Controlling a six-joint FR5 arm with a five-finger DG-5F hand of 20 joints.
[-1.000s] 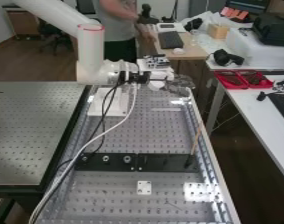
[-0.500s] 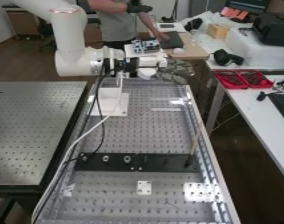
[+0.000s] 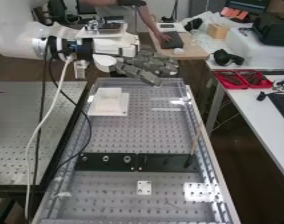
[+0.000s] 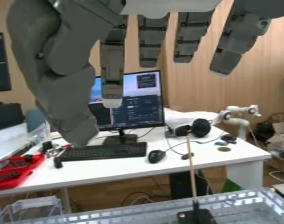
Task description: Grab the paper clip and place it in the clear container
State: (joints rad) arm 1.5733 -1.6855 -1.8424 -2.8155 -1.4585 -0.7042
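The hand point(image 3: 148, 62) hangs above the table's point(image 3: 119, 136) far edge, fingers straight and slightly spread, pinching nothing. What may be the paper clip point(image 3: 172, 204) is a thin sliver near the table's near edge, right of middle — too small for me to be sure. The clear container point(image 4: 34, 203) sits toward the far right corner. My worry is the pickup: thick fingers on a flat wire could skid it or tip it into a hole. Coming in low, they might knock the upright stick point(image 3: 196, 141) by the right edge — and the slack black cable point(image 3: 89, 131) over the left edge could snag. I can read no lettering on clip or container.
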